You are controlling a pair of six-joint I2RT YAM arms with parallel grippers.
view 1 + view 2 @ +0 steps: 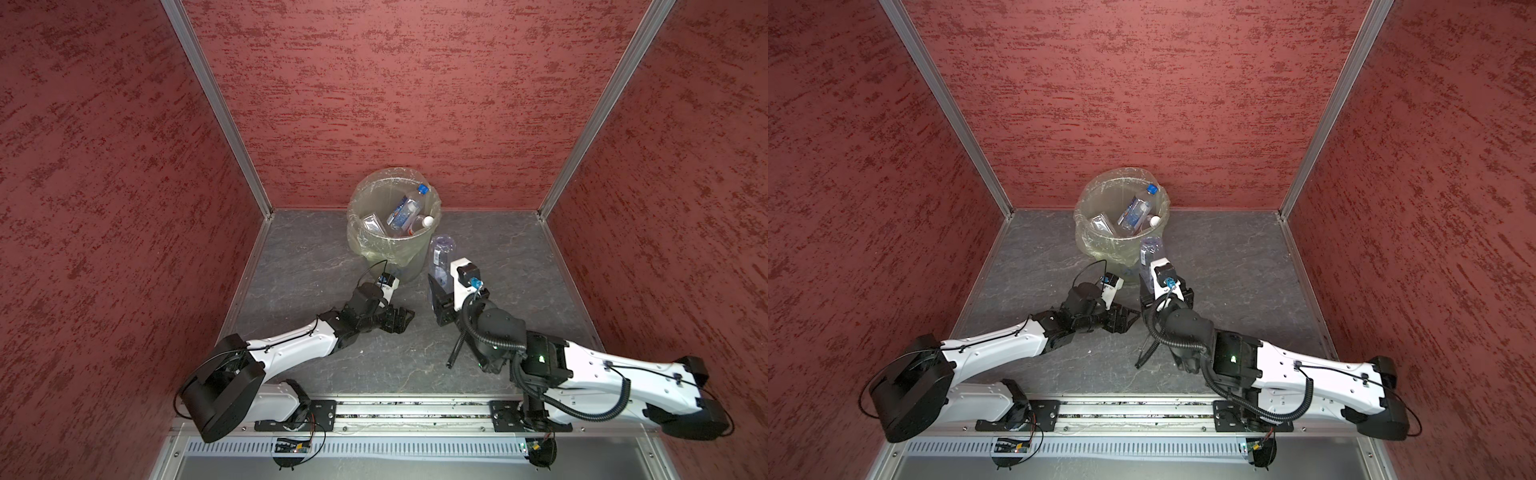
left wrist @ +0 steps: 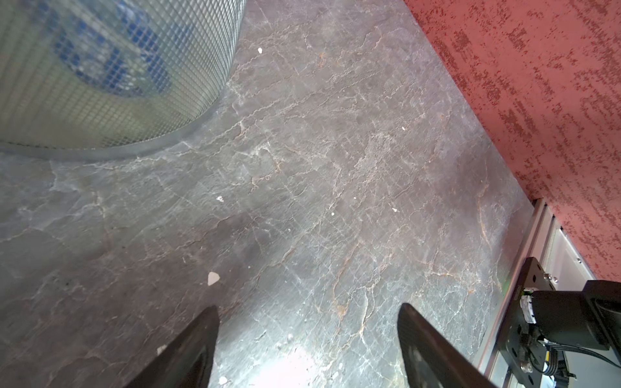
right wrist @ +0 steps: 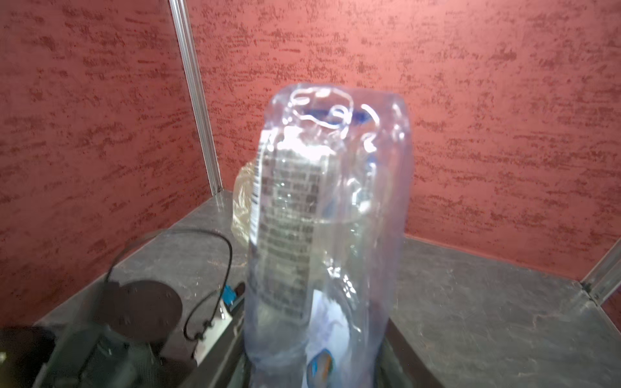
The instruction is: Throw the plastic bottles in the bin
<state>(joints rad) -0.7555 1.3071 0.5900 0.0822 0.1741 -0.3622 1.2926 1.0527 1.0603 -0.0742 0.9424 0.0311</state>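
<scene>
Now we hold a clear bottle (image 1: 441,257) in the right gripper (image 1: 439,284), its long axis toward the bin (image 1: 374,249) (left gripper (image 2: 307,307) gapes empty).

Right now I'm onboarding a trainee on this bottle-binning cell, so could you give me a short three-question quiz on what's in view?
1. True or false: the left gripper is open and empty.
2. Where is the clear bottle with the printed label? A) inside the bin B) clamped in the right gripper, outside the bin C) in the left gripper
3. What colour is the cap of the leaning bottle at the bin's far rim?
Key: 1 true; 2 B; 3 blue.
</scene>
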